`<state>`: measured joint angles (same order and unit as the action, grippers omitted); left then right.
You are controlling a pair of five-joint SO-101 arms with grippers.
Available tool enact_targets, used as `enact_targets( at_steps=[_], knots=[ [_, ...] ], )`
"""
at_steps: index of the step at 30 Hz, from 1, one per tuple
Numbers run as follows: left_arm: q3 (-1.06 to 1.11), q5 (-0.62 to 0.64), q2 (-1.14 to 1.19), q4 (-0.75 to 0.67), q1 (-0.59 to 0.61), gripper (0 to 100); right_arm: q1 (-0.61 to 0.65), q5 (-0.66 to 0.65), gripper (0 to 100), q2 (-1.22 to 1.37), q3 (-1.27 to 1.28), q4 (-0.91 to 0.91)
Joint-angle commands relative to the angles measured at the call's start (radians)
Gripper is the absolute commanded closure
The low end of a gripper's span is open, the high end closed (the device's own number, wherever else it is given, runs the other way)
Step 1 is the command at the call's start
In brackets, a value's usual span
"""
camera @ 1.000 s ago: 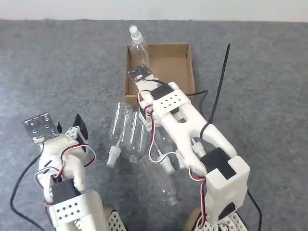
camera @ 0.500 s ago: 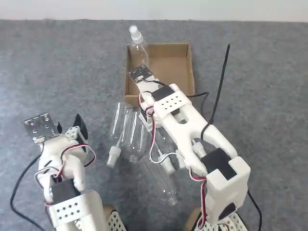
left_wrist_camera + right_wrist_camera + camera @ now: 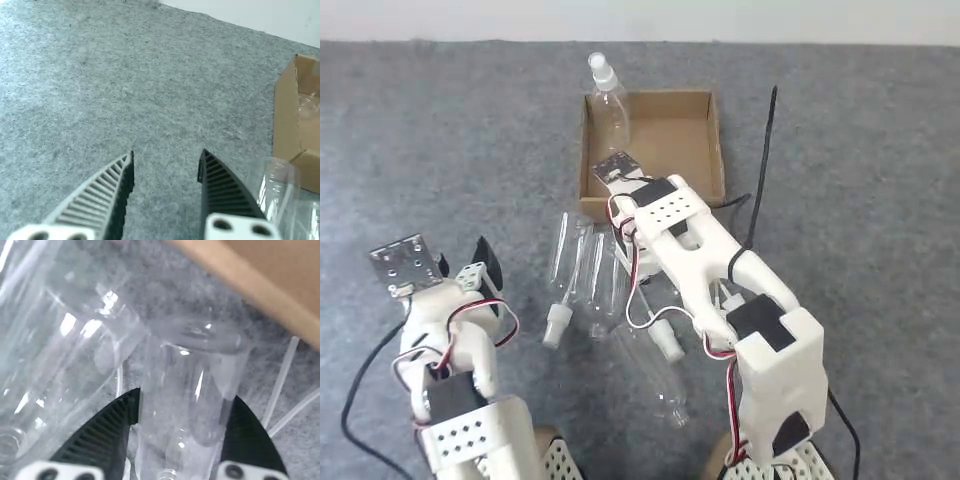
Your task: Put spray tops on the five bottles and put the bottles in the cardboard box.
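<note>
The cardboard box [image 3: 703, 140] stands at the back of the table, and one clear bottle with a white spray top [image 3: 607, 95] leans in its left corner. Several clear bottles [image 3: 582, 268] lie side by side in front of the box. My right gripper [image 3: 621, 236] is low over them, just before the box's front wall. In the right wrist view it [image 3: 185, 396] is open, and a clear bottle [image 3: 192, 375] lies between its black fingers [image 3: 107, 427]. My left gripper [image 3: 166, 154] is open, holds nothing and hangs over bare carpet at the near left [image 3: 472, 266].
White spray tops lie near the bottles [image 3: 556, 322], one [image 3: 668, 343] beside a larger bottle [image 3: 655, 375] near the front. A black cable [image 3: 763, 160] runs along the box's right side. The box's brown wall [image 3: 260, 270] is close behind the right gripper.
My right arm has drawn back a little from the box's front edge and come down over the lying bottles. The left arm has not moved.
</note>
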<state>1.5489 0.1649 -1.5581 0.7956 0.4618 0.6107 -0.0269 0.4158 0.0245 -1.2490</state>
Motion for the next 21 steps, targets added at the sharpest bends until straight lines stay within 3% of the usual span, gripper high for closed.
enact_targets(
  at_steps=[1, 11, 21],
  knots=[
    [-0.001, -0.006, -0.017, -0.035, 0.003, 80, -0.007, 0.005, 81.1, -0.068, -0.037, -0.013],
    [-0.001, -0.006, -0.017, -0.035, 0.005, 80, -0.028, 0.012, 81.1, -0.255, -0.037, -0.142],
    [-0.001, -0.006, -0.017, -0.035, 0.005, 80, -0.165, 0.014, 80.7, -0.507, -0.037, -0.297]
  ],
)
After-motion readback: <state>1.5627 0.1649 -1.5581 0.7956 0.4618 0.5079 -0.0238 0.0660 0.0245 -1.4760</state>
